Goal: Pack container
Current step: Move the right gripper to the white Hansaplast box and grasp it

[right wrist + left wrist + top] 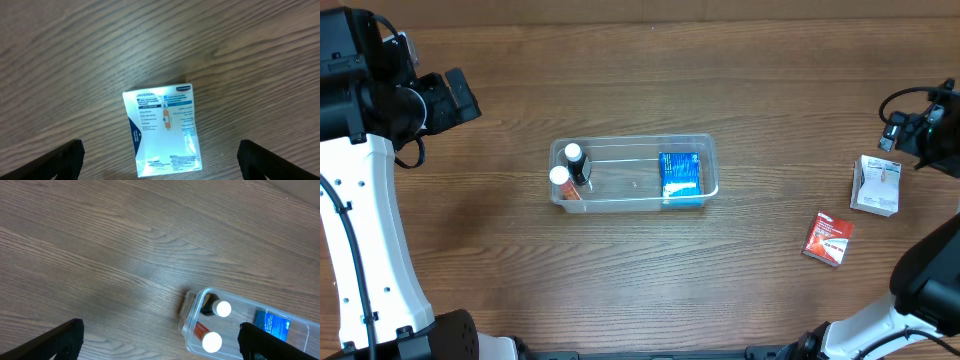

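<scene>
Two black grippers stand fully spread, and neither holds anything. The left gripper (160, 342) hangs over bare wood-grain table (470, 250), touching nothing. The right gripper (160, 160) hovers above a white and blue cardboard box (162, 130) printed "UNIVERSAL", which lies flat on the table. One finger shows to either side of the box, and neither meets it.

Near the middle of the table sits the clear, shallow rectangular plastic container (625, 178) with rounded corners and a rim, well apart from both grippers. At its end nearer the left arm stand two small white-capped bottles (567, 163), side by side. At the other end is a blue box (680, 175). Outside the container, near the white box, lies a red and white packet (828, 238).
</scene>
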Tool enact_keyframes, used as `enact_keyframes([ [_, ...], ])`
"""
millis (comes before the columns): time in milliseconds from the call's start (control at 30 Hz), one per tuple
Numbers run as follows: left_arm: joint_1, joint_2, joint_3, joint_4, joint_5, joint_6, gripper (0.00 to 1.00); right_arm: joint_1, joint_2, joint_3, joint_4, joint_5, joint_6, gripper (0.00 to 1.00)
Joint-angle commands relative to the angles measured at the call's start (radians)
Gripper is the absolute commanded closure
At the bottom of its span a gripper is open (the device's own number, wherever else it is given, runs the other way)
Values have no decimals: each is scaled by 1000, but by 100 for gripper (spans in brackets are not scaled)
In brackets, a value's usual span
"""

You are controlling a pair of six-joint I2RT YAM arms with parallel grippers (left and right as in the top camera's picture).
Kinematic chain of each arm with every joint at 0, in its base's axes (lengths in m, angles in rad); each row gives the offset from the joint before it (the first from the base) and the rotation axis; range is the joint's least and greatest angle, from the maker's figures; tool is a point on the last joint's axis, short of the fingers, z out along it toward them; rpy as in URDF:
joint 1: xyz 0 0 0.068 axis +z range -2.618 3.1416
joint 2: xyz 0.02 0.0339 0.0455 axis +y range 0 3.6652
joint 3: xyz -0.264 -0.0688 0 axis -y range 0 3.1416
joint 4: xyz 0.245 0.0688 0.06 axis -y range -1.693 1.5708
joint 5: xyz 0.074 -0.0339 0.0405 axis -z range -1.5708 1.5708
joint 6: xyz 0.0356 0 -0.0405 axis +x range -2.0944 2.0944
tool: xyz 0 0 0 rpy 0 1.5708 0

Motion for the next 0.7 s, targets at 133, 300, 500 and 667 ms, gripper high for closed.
enact_keyframes([
  [133, 4, 3, -2, 3, 7, 23, 0, 5, 97, 25, -15, 6, -30, 0],
  [300, 4, 3, -2, 3, 7, 23, 0, 5, 128, 23, -19, 8, -30, 0],
  [500, 4, 3, -2, 3, 7, 23, 0, 5, 140, -8, -11, 8, -30, 0],
  [667, 4, 3, -2, 3, 7, 23, 0, 5, 140, -74, 15, 8, -29, 0],
])
